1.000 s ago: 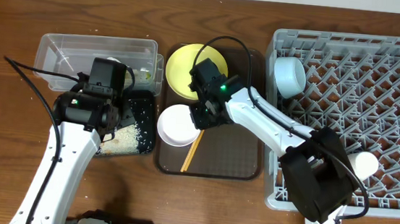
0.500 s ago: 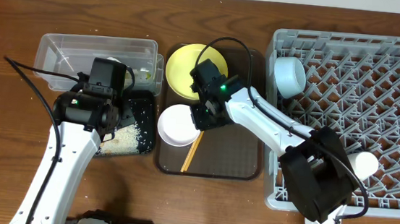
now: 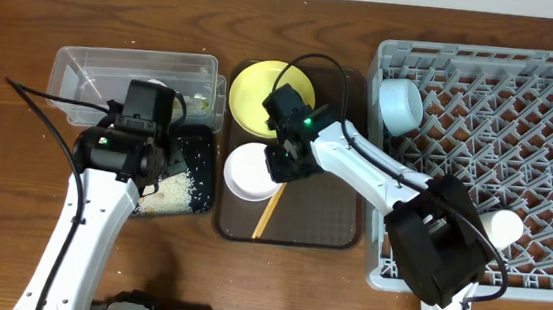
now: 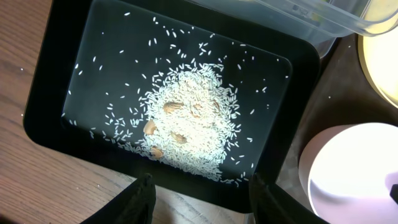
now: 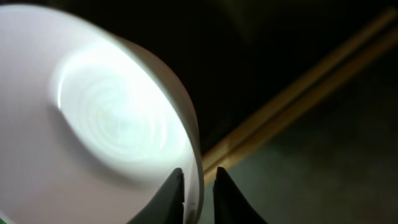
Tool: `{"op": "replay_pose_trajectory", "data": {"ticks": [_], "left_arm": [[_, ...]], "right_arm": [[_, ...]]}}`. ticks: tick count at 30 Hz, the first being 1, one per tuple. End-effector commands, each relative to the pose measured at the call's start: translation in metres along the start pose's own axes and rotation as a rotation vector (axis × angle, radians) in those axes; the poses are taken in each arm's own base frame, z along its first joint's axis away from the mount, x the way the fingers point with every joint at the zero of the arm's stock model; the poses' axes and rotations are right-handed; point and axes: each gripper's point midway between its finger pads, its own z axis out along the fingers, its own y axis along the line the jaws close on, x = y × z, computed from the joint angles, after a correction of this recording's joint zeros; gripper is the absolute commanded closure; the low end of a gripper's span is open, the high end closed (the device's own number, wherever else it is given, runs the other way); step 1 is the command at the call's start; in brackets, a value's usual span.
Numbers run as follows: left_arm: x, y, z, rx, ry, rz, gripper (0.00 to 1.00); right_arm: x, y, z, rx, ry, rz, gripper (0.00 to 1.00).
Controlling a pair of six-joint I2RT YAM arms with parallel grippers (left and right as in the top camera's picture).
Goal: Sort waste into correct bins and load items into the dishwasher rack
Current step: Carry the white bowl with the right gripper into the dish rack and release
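My right gripper (image 3: pixel 278 165) is shut on the right rim of the white bowl (image 3: pixel 248 173) on the brown tray; the right wrist view shows its fingers (image 5: pixel 199 186) pinching the rim of the bowl (image 5: pixel 93 124). The chopsticks (image 3: pixel 266 214) lie beside the bowl, seen close in the right wrist view (image 5: pixel 298 93). The yellow plate (image 3: pixel 260 93) sits behind. My left gripper (image 4: pixel 202 193) is open and empty above the near edge of the black tray (image 4: pixel 74 37), which holds the rice (image 4: pixel 193 124). The light blue bowl (image 3: pixel 399 104) and the white cup (image 3: pixel 504 227) sit in the grey rack (image 3: pixel 523 96).
The clear tub (image 3: pixel 93 69) stands behind the black tray (image 3: pixel 195 163); a bit of green-yellow (image 3: pixel 199 98) shows in it, the rest hidden by my left arm. The brown serving tray (image 3: pixel 321 219) lies between the bins and the rack.
The white bowl has shifted slightly to the right with my right gripper on its rim. The left arm has not moved.
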Motion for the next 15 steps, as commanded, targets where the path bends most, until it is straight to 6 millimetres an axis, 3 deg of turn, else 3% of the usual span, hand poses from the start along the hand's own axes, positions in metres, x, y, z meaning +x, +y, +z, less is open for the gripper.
{"op": "replay_pose_trajectory", "data": {"ticks": [1, 3, 10, 12, 15], "left_arm": [[0.001, 0.005, 0.003, -0.031, 0.003, -0.004, 0.48], [0.001, 0.005, 0.003, -0.031, 0.003, -0.004, 0.48], [0.001, 0.005, 0.003, -0.031, 0.003, -0.004, 0.48], [0.001, 0.005, 0.003, -0.031, 0.003, -0.004, 0.48], [0.001, 0.005, 0.003, -0.031, 0.003, -0.004, 0.48]], "right_arm": [[0.006, -0.003, 0.008, 0.033, 0.014, 0.007, 0.92], [0.006, -0.004, 0.008, 0.034, 0.013, 0.008, 0.99], [-0.008, -0.005, -0.003, 0.04, -0.03, -0.009, 0.99], [-0.021, -0.013, -0.018, 0.063, -0.07, -0.012, 0.99], [-0.045, -0.028, -0.056, 0.109, -0.155, -0.023, 0.99]]}}
